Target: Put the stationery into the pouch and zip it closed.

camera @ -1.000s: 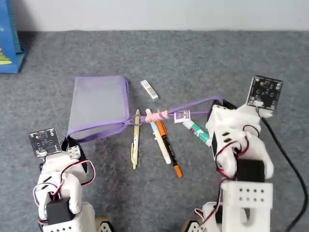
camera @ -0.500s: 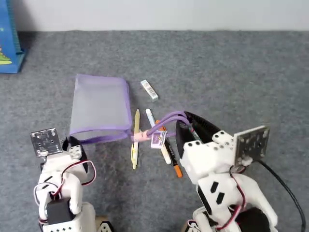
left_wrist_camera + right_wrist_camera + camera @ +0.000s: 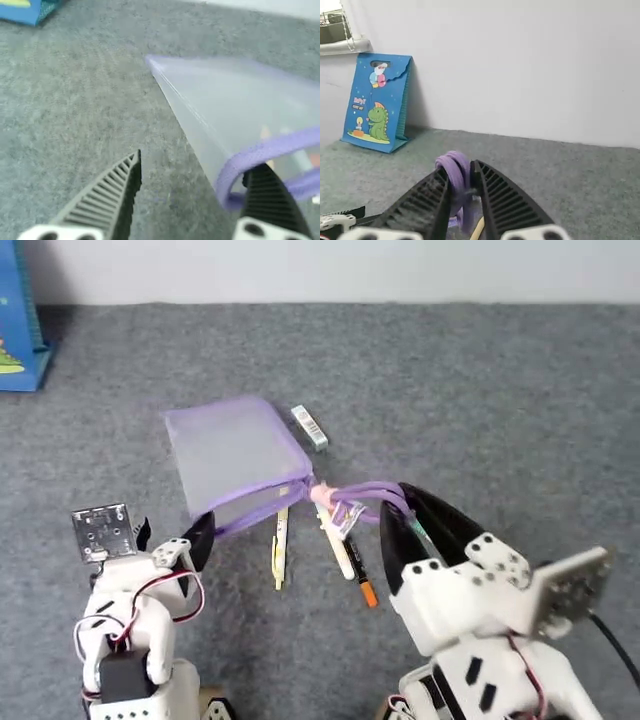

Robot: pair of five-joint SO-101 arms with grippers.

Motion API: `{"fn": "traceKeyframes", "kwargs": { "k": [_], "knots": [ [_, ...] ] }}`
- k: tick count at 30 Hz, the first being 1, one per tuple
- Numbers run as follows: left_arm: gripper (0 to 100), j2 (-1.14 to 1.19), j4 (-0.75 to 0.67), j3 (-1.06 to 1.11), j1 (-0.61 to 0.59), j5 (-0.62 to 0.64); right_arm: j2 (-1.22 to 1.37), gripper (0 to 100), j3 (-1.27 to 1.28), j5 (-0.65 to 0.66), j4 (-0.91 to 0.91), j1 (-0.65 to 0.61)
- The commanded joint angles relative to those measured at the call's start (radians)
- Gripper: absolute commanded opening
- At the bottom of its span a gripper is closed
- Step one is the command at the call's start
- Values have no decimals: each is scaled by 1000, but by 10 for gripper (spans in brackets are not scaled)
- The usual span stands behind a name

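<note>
Right wrist view: my right claw (image 3: pixel 461 174) is pinching the pouch's purple strap (image 3: pixel 453 162), held above the bench (image 3: pixel 480 390). My left claw (image 3: pixel 199 162) is spread, one finger right at the purple-edged corner of the pouch (image 3: pixel 235 455). The pens (image 3: pixel 279 558) lie loose just beside its mouth, the eraser (image 3: pixel 309 427) near. I judge I should hold the strap taut and close the left claw on that edge, so the mouth gapes without dragging the pens.

Translucent purple pouch (image 3: pixel 235 455) lies askew, pens (image 3: pixel 279 558) and eraser (image 3: pixel 309 427) beside it.
</note>
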Motion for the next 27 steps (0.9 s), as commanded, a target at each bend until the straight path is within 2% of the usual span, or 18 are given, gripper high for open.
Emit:
{"fn": "traceKeyframes", "kwargs": {
  "k": [1,5,9,12,14,18,20,24,27],
  "knots": [
    [317,-3,-91,28,8,5,2,7,-92,5,19,-2],
    [317,-3,-161,96,9,-5,2,7,-95,3,27,-2],
    [316,-3,-167,125,43,-117,2,7,-97,3,19,-5],
    [306,-3,-167,140,72,-140,2,7,-97,3,22,-48],
    [251,-3,-172,136,64,-140,2,7,-97,3,28,-71],
    [55,-3,-166,97,28,-141,2,11,-97,5,41,-71],
    [10,-3,-164,81,6,-141,10,54,-97,5,84,-71],
    [12,-3,-164,77,-18,-135,13,251,-91,5,205,-70],
    [11,-3,-124,62,-28,-135,15,271,-91,5,289,-70]
  ]
}}
